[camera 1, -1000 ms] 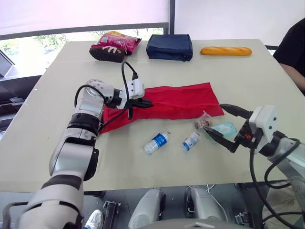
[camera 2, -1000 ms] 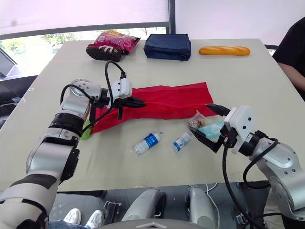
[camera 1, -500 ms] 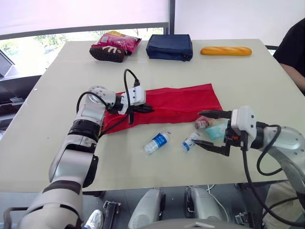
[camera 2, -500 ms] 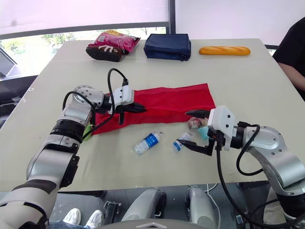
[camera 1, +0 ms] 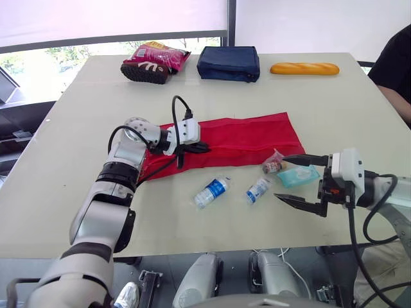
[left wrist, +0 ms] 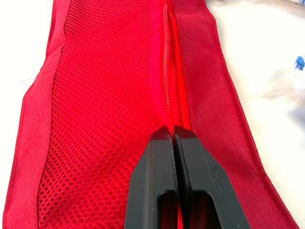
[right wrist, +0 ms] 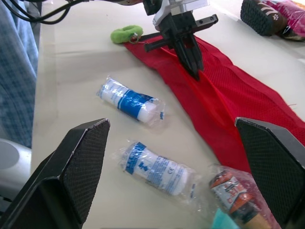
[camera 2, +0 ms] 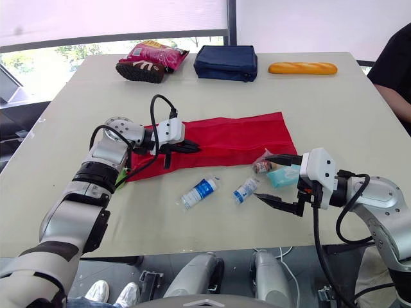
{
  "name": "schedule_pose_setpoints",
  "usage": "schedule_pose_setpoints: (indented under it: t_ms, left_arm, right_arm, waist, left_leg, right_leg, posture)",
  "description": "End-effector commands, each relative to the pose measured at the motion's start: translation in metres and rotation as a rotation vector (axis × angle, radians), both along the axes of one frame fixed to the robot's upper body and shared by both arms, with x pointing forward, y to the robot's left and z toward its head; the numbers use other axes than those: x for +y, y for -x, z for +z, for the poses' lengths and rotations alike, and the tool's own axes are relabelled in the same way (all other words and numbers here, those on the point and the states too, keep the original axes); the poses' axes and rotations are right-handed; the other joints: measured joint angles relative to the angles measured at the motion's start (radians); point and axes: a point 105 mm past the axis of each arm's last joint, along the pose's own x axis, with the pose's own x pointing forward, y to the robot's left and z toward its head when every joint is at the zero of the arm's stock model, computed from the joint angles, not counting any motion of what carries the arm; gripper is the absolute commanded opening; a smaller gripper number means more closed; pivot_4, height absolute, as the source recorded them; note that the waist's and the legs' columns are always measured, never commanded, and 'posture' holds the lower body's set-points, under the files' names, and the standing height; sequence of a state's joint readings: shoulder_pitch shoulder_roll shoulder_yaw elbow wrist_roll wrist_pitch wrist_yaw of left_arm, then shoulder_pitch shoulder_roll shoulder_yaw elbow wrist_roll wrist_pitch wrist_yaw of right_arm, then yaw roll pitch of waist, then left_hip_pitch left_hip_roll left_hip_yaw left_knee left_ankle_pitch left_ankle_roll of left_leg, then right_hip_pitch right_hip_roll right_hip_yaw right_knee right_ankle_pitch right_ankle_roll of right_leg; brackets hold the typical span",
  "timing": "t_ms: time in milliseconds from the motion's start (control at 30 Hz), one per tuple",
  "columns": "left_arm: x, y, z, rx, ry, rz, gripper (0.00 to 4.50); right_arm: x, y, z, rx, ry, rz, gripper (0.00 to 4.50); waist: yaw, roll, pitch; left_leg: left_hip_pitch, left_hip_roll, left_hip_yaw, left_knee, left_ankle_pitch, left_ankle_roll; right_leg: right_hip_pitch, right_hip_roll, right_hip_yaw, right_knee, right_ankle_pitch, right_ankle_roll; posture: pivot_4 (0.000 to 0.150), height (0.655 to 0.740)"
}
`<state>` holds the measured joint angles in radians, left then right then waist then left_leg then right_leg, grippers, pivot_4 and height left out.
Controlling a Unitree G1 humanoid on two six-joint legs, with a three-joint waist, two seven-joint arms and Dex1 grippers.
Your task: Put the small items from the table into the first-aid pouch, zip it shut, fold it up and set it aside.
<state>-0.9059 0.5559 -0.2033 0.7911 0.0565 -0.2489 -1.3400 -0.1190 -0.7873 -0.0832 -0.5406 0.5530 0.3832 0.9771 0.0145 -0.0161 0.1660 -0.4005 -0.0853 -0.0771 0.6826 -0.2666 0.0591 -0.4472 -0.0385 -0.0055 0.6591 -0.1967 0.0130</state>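
Note:
The red first-aid pouch (camera 1: 247,136) lies flat and unfolded across the middle of the table, mesh side up. My left gripper (camera 1: 204,147) rests on its left part, shut on the zipper (left wrist: 167,76) that runs along the pouch. Two wrapped bandage rolls (camera 1: 212,191) (camera 1: 258,189) lie in front of the pouch. Right of them sit a small clear bag with a brown item (camera 1: 274,164) and a teal packet (camera 1: 299,174). My right gripper (camera 1: 279,177) hangs wide open just over the teal packet, holding nothing. A green loop (right wrist: 123,33) lies by the pouch's left end.
Along the table's far edge (camera 1: 359,96) lie a pink snack bag (camera 1: 160,54) on a dark slipper (camera 1: 144,72), a navy bag (camera 1: 228,63) and a baguette (camera 1: 304,68). A person's dark sleeve (camera 1: 397,61) shows at the right edge.
My left gripper has slid a little rightward along the zipper. My right gripper swung in toward the small items, then drew back slightly to the right, still open.

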Motion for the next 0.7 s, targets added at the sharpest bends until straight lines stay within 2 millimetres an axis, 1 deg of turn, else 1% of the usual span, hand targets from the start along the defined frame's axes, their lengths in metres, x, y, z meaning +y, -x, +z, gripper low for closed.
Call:
schedule_pose_setpoints:
  t_ms: [33,100,133,333,367,500,600,700]
  left_arm:
    - [-0.005,-0.003,0.012,-0.049,-0.004,-0.022,0.03]
    - [-0.005,-0.004,0.012,-0.05,-0.005,-0.024,0.03]
    - [-0.005,-0.004,0.011,-0.051,-0.007,-0.026,0.03]
    - [-0.007,-0.003,0.008,-0.049,-0.018,-0.04,0.03]
    - [-0.007,-0.003,0.008,-0.049,-0.019,-0.042,0.03]
    - [-0.007,-0.003,0.007,-0.052,-0.024,-0.045,0.03]
    - [-0.008,-0.002,0.007,-0.053,-0.025,-0.049,0.03]
    - [-0.007,-0.001,0.007,-0.049,-0.026,-0.052,0.03]
  right_arm:
    - [0.003,-0.004,0.005,-0.051,0.047,0.037,4.5]
    - [0.004,-0.008,0.003,-0.054,0.072,0.041,4.5]
    - [0.009,-0.011,0.0,-0.04,0.106,0.064,4.5]
    - [0.048,-0.019,-0.015,0.038,0.237,0.25,4.5]
    - [0.053,-0.021,-0.017,0.039,0.255,0.267,4.5]
    - [0.084,-0.027,-0.02,0.056,0.299,0.372,4.5]
    - [0.105,-0.031,-0.03,0.076,0.337,0.432,4.5]
    - [0.123,-0.038,-0.044,0.05,0.405,0.459,4.5]
  waist:
    - [0.0,0.0,0.0]
    - [0.001,0.0,0.0]
    - [0.001,0.0,0.0]
    - [-0.003,0.0,0.0]
    - [-0.003,0.0,0.0]
    - [-0.005,0.0,0.0]
    - [0.0,0.0,0.0]
    - [-0.005,0.0,0.0]
  left_leg:
    - [0.0,0.0,0.0,0.0,0.0,0.0]
    - [0.0,0.0,0.0,0.0,0.0,0.0]
    - [0.0,0.0,0.0,0.0,0.0,0.0]
    - [0.0,0.0,0.0,0.0,0.0,0.0]
    - [0.0,0.0,0.0,0.0,0.0,0.0]
    - [-0.001,0.0,0.0,0.001,0.0,0.0]
    - [-0.001,0.0,-0.001,0.001,0.0,0.0]
    - [-0.001,-0.001,-0.001,0.002,0.0,0.0]
  right_leg:
    - [0.0,0.0,0.0,0.0,0.0,0.0]
    - [0.0,0.0,0.0,0.0,0.0,0.0]
    - [0.0,0.0,0.0,0.0,0.0,0.0]
    - [0.0,0.0,0.0,0.0,0.0,0.0]
    - [0.0,0.0,0.0,0.0,0.0,0.0]
    - [-0.001,0.0,0.0,0.0,0.0,0.0]
    - [-0.001,0.0,-0.001,0.0,0.0,0.0]
    - [-0.001,0.0,0.0,0.0,0.0,0.0]
  posture:
    - [0.15,0.7395]
    - [0.15,0.7395]
    - [0.15,0.7395]
    - [0.15,0.7395]
    - [0.15,0.7395]
    - [0.15,0.7395]
    - [0.15,0.7395]
    - [0.15,0.7395]
